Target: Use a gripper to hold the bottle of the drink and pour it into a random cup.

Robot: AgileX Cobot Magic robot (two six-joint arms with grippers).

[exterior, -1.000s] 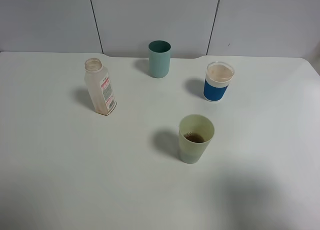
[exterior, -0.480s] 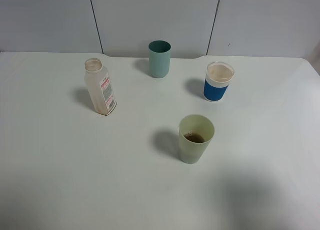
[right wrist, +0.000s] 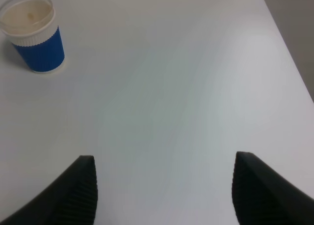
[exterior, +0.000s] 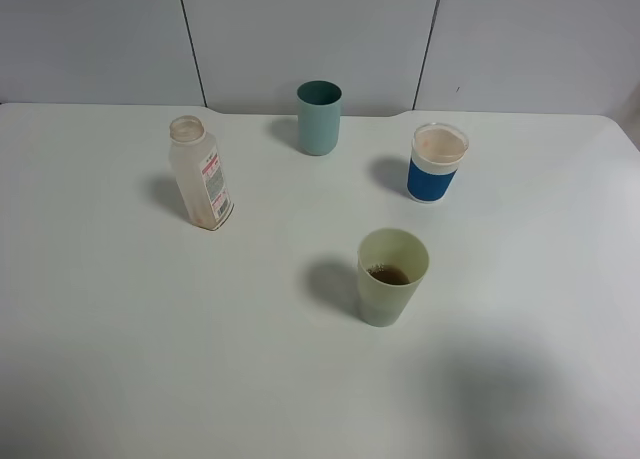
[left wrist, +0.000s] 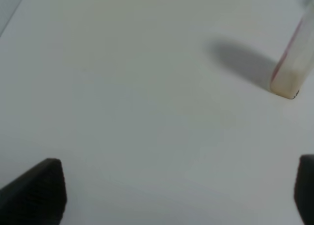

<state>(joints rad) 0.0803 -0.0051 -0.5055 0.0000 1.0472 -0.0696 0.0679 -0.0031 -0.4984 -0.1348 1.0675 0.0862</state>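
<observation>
A: Where is the bottle of the drink (exterior: 200, 175) seen?

B: It is seen standing capless on the white table (exterior: 150, 359), left of centre in the high view, leaning a little, well apart from the cups. Only its lower corner is caught in the left wrist view.

A: And the cups?

B: The pale yellow-green cup (exterior: 391, 276) is placed nearest the front, with brown liquid in its bottom. The dark teal cup (exterior: 319, 117) is set at the back, and the blue-banded white cup (exterior: 436, 162) to the right (also shown in the right wrist view).

A: How are the jaws held?

B: The left gripper (left wrist: 179, 190) is held wide apart over bare table, nothing between its dark fingers (left wrist: 37, 190). The right gripper (right wrist: 164, 195) is likewise spread, empty.
</observation>
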